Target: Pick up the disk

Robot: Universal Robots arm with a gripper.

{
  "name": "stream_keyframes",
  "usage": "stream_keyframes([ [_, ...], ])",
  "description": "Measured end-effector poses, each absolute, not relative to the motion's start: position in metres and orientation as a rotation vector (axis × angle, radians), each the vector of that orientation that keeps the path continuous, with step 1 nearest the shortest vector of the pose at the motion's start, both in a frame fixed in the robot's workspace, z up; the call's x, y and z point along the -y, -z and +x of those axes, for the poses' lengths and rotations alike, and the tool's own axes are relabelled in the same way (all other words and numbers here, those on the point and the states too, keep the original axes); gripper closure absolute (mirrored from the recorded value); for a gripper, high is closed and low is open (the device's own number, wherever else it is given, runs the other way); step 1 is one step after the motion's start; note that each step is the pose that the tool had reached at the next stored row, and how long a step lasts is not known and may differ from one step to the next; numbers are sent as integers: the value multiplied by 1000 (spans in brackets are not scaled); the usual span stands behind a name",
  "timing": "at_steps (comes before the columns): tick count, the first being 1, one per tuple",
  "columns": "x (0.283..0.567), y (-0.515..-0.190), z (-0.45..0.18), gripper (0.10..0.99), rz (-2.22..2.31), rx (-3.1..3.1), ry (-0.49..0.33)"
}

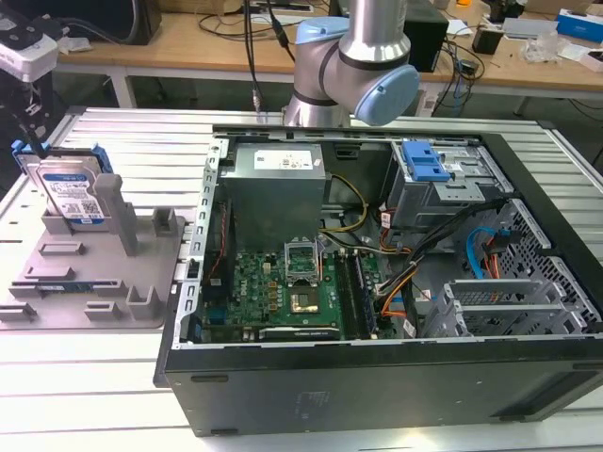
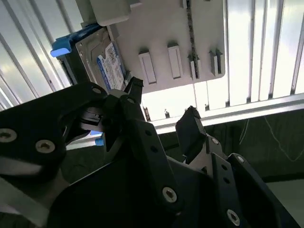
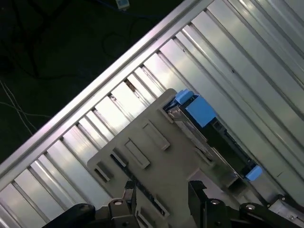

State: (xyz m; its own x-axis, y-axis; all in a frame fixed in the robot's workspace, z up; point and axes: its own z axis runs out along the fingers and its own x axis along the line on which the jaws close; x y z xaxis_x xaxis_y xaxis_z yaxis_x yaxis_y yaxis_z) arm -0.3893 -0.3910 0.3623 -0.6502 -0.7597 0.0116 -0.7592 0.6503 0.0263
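Black gripper (image 2: 162, 99), jaws spread apart and empty, hovered over the grey holder (image 2: 164, 31) on the slatted table (image 2: 266, 47). Beyond it the disk (image 2: 108, 66) stood on edge in that holder, not yet gripped. By that, the whole pick-up looked left to do.

The fingers (image 2: 189, 127) look matt black. Just beyond them the disk (image 2: 102, 59) shows dull silver metal, a paper label and blue plastic trim. The holder (image 2: 161, 28) is matt grey plastic, and the worktop (image 2: 256, 47) is shiny ribbed metal.
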Motion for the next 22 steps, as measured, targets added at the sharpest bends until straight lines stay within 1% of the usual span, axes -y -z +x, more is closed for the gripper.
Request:
stream_keyframes([
  [15, 391, -361, -389, 529, 1782, 2561, 20],
  [22, 391, -359, -389, 529, 2000, 2411, -2],
])
